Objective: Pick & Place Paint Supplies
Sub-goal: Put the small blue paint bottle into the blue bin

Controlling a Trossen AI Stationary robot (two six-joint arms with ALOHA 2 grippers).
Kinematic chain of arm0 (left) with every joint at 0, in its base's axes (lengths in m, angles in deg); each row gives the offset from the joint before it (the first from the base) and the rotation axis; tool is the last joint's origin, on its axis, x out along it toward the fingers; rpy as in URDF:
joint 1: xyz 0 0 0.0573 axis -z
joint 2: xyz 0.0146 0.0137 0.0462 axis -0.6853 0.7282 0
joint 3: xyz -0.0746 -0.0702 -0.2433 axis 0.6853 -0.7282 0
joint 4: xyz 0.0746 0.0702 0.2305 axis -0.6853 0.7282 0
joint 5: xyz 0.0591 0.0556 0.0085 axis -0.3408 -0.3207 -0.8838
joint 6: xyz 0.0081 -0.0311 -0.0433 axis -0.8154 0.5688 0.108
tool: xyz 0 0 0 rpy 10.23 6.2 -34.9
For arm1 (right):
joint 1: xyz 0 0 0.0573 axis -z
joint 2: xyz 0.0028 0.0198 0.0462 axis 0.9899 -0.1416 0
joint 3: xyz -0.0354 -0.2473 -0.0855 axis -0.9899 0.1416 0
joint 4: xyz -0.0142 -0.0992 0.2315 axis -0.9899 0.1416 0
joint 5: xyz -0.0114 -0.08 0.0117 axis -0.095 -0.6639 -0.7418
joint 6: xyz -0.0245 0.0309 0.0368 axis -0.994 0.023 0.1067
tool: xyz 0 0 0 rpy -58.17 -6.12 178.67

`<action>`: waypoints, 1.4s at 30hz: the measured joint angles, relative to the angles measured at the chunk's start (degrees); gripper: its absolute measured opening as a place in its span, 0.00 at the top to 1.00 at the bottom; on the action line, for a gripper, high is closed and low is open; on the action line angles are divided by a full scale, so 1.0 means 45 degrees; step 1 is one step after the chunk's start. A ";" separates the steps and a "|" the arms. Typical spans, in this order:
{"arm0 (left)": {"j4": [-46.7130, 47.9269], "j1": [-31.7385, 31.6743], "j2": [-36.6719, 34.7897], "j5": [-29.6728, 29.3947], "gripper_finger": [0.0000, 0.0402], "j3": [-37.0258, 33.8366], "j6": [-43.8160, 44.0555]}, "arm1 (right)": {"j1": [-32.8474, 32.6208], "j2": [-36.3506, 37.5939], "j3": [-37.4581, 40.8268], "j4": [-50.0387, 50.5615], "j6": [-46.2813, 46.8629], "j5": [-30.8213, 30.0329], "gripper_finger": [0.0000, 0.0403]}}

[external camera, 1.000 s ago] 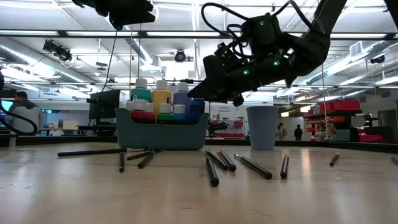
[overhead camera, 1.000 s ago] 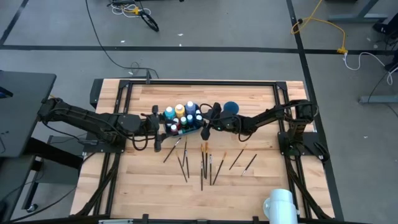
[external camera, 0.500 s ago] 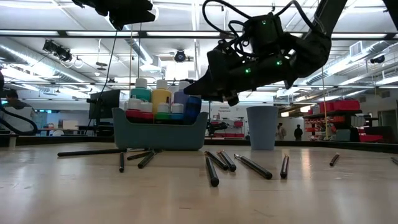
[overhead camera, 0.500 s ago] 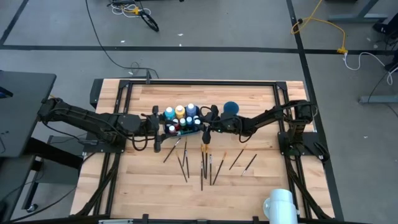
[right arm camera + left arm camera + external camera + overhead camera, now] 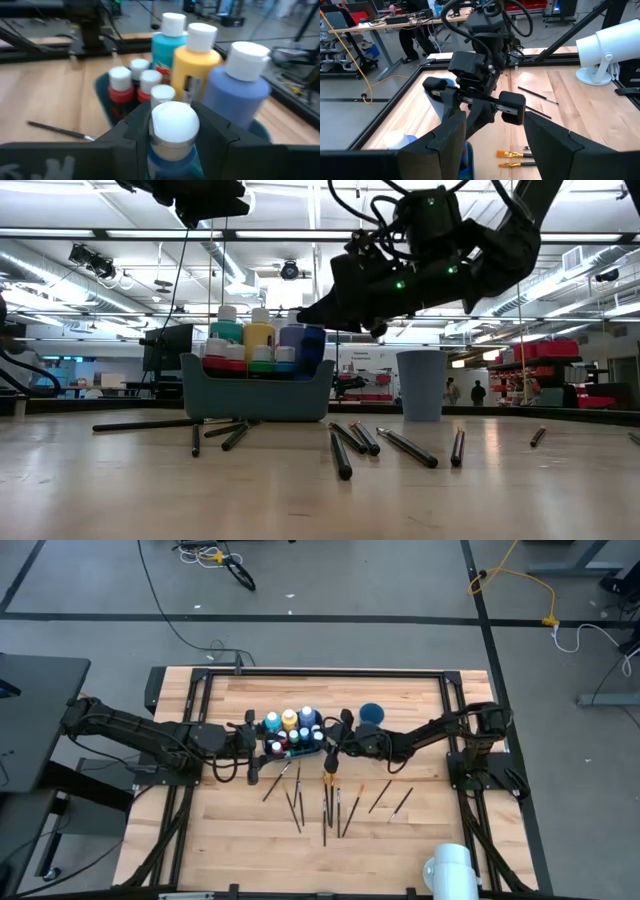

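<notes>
Right fingers (image 5: 172, 137) clamp a blue bottle (image 5: 172, 130) above the wooden table (image 5: 420, 830); left fingers (image 5: 495, 135) apart.

- Even, bright overhead light; ceiling strip lamps (image 5: 150, 235) glare in the low view
- Soft, faint shadows on the table (image 5: 420, 830)
- Right wrist view blurred throughout, the white cap (image 5: 174, 120) nearest
- Left wrist view's near fingers (image 5: 451, 137) soft

The bin (image 5: 296, 745) is crowded with upright bottles (image 5: 289, 720), and both hands flank it: the left hand (image 5: 252, 736) at one end, the right hand (image 5: 331, 743) over the other end. Brushes (image 5: 327, 802) litter the bench (image 5: 410, 830) before the bin; the cup (image 5: 372, 713) stands beside it.
</notes>
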 joint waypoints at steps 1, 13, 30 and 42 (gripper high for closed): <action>0.0016 0.0000 -0.0003 0.0000 0.48 -0.0002 0.0000 | -0.0048 0.0042 0.0000 0.0076 -0.0068 -0.0249 0.70; 0.0121 0.0000 -0.0005 0.0000 0.48 0.0000 0.0000 | 0.0060 0.0084 -0.0433 0.2534 -0.0487 0.0439 0.70; 0.0153 0.0000 -0.0005 0.0000 0.48 -0.0005 0.0002 | 0.0366 -0.0643 -0.0455 0.2218 -0.0477 0.0567 0.63; 0.0187 -0.0005 -0.0005 0.0000 0.48 0.0000 0.0000 | 0.0095 -0.0286 -0.0452 0.1597 -0.0597 0.0430 0.52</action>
